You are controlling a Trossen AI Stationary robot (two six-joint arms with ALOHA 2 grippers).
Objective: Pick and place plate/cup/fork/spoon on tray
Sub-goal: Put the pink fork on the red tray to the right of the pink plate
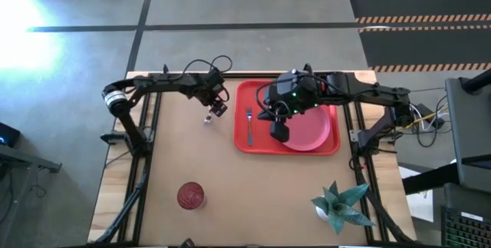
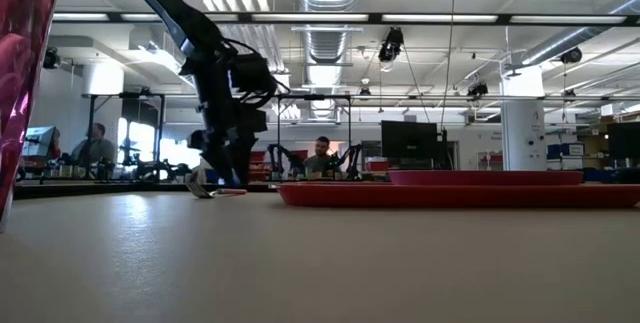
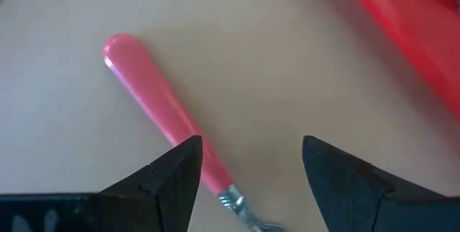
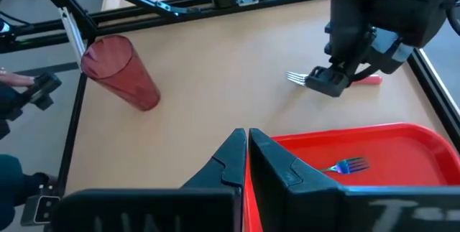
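Note:
The fork (image 3: 154, 110), with a pink handle and a metal head, lies flat on the table left of the tray (image 1: 244, 144); it also shows in the right wrist view (image 4: 296, 78). My left gripper (image 3: 251, 167) is open and low over the fork, its fingers on either side of the handle's end near the head. It also shows in the high view (image 1: 217, 111). The plate (image 1: 311, 131) and the dark bluish fork (image 1: 249, 125) lie in the tray. My right gripper (image 1: 278, 133) is shut and empty over the tray's middle. The cup (image 1: 190, 196) stands near the front edge. My left gripper comes at the fork from above, pointing down, with its fingers across the handle. One fingertip (image 3: 180, 171) stands right at the handle (image 3: 208, 167) near the neck. I cannot tell whether it touches. The fork lies on the table.
A green paper plant (image 1: 340, 204) stands at the table's front right. Bare tabletop lies between the cup and the tray. In the low view the cup (image 2: 25, 63) fills the left edge. People sit in the room beyond the table.

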